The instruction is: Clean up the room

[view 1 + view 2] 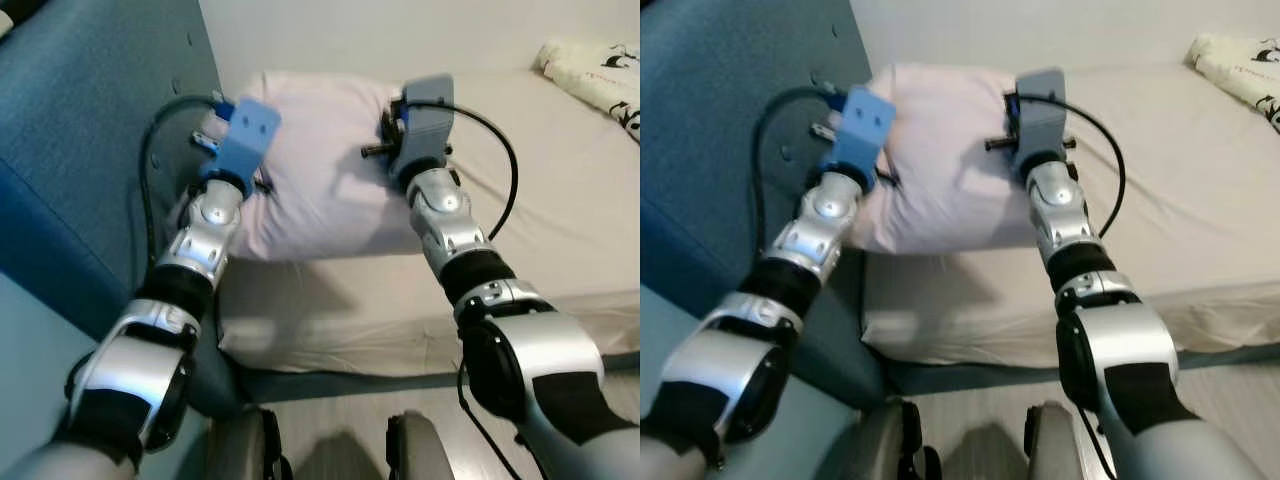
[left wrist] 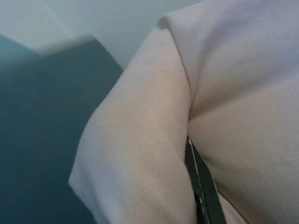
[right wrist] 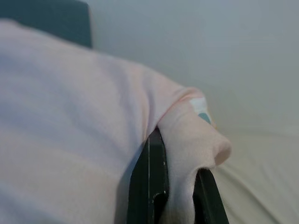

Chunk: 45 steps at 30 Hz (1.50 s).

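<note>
While the head views take in both silver arms reaching over the bed to a pale pink pillow at its head end, against the blue headboard, they hide the fingers behind the wrist housings. The wrist views show those fingers close up. The right gripper has its two black fingers pressed in on a fold at the pillow's corner (a small bit of the pillow's teal-and-white printed side shows just above the pinch), with cloth bunched between them. In the left wrist view one black finger lies in a crease of the pillow, cloth bulging over it; I cannot tell whether the left gripper, at the pillow's headboard side, is pinching. A patterned white cloth lies well apart, at the bed's far right.
</note>
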{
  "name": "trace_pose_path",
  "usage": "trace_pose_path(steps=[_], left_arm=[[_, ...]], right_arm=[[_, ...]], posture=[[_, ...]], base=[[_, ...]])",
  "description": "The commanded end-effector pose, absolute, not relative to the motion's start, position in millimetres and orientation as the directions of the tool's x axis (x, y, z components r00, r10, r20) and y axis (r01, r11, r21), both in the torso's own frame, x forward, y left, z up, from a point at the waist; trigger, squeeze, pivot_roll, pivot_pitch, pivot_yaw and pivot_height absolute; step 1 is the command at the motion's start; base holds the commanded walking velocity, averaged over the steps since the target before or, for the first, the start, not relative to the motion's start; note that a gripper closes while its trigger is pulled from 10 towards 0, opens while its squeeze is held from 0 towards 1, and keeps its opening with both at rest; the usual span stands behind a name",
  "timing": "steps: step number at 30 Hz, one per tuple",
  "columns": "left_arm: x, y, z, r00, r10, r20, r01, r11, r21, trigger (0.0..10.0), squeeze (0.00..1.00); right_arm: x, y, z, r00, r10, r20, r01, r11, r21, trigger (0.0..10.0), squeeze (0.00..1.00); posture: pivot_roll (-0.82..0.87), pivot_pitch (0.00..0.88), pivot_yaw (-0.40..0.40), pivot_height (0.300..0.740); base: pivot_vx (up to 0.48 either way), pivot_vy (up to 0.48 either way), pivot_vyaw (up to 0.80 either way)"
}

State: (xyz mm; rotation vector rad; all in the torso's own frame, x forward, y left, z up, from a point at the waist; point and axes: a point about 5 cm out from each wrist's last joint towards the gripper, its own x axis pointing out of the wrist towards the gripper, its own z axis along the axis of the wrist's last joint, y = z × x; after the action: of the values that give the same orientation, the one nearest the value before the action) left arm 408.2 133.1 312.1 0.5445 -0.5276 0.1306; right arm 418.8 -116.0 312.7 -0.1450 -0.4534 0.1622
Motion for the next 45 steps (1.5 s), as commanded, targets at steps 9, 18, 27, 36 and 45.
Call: trace_pose_path(steps=[9,18,27,36,45], left_arm=[[408,156,252,0.882,0.090,0.462,-0.394,0.677,0.621,10.0,0.00],[390,111,153,0.984,0.099,0.148,-0.166,0.808,0.566,10.0,0.00],[385,92,151,0.985,0.077,0.154,-0.139,0.885,0.445,10.0,0.00],[387,103,164,0.963,0.130,0.235,-0.220,0.882,0.416,10.0,0.00],[386,105,162,0.970,0.105,0.218,-0.190,0.888,0.419,10.0,0.00]], right_arm=[[415,-121,207,0.987,0.144,0.070,-0.140,0.988,-0.068,10.0,0.00],[398,-148,142,0.989,-0.019,-0.144,0.018,1.000,-0.008,10.0,0.00],[398,-146,145,0.995,0.018,-0.100,-0.019,1.000,-0.009,10.0,0.00],[398,-142,152,0.998,0.048,-0.047,-0.050,0.998,-0.031,10.0,0.00],[399,-143,154,0.998,0.048,-0.031,-0.049,0.998,-0.032,10.0,0.00]], posture=[[0.08,0.238,0.060,0.617],[0.09,0.267,0.071,0.617],[0.08,0.270,0.082,0.617],[0.08,0.267,0.079,0.607],[0.09,0.263,0.080,0.578]], base=[[0.000,0.000,0.00],[0.000,0.000,0.00],[0.000,0.000,0.00],[0.000,0.000,0.00],[0.000,0.000,0.00]])
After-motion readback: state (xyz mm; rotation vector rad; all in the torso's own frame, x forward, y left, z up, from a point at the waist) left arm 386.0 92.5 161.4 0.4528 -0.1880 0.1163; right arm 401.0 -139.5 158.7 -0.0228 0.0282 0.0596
